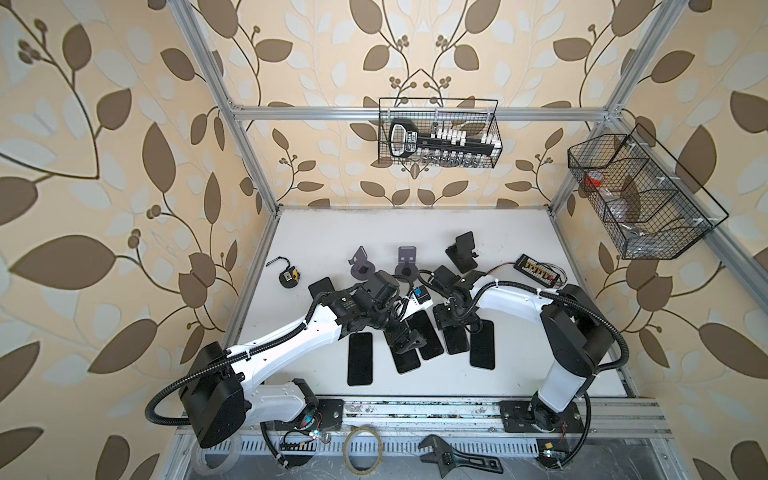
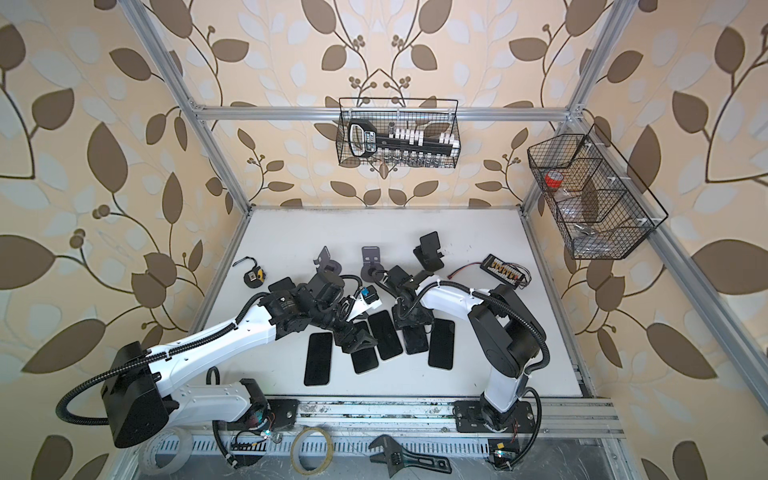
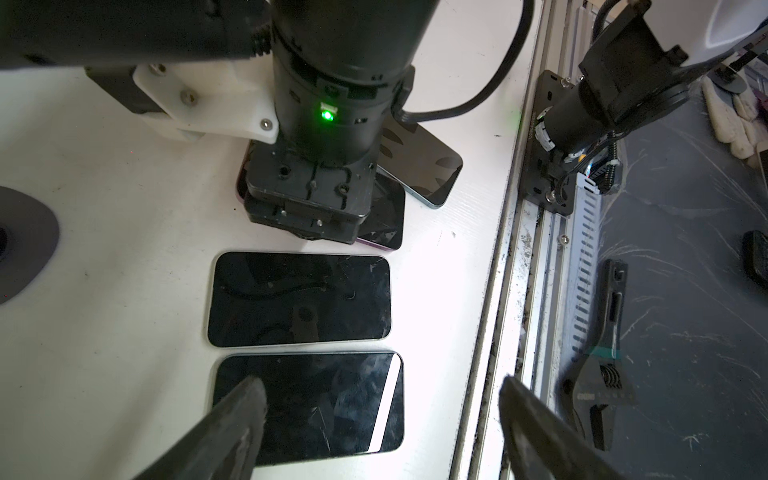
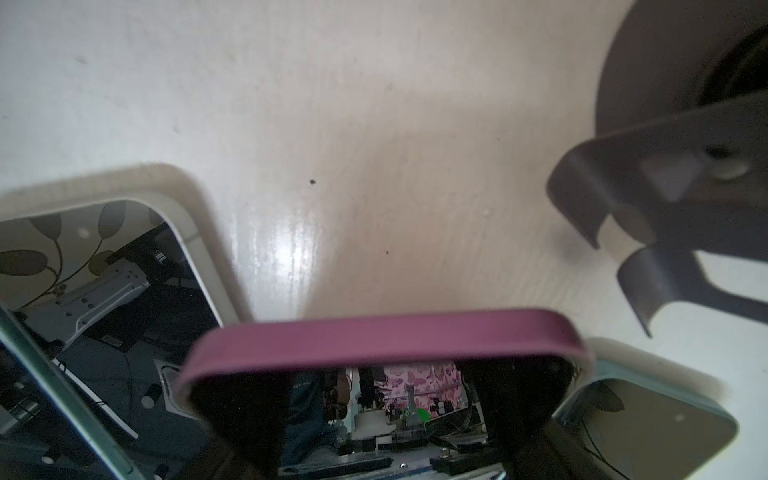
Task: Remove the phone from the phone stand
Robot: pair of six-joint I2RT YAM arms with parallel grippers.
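the purple-cased phone (image 3: pixel 384 220) is held tilted, screen up, just over the white table (image 1: pixel 332 232). it is one of a loose row of phones near the front edge, off every stand. in the left wrist view one of its corners overlaps a teal-edged phone (image 3: pixel 430 170).

the right gripper (image 4: pixel 382 386) is down on the purple-cased phone. its fingers (image 4: pixel 245 415) stand part-way apart at the phone's sides, gripping it. the gripper's body hides most of that phone in both top views.

the left gripper (image 3: pixel 380 386) is spread wide and holds nothing. it hangs above a dark phone (image 3: pixel 316 411), with one finger (image 3: pixel 241 415) over that screen and the other out over the rail (image 3: pixel 540 291) at the table's edge. a white-edged phone (image 3: pixel 299 299) lies between the dark phone and the purple-cased one.

behind the row stand grey phone stands (image 1: pixel 407 259) and a black phone stand (image 1: pixel 463 249). in the right wrist view a grey stand's hooked lip (image 4: pixel 665 199) sits near the purple phone's end, not touching it.
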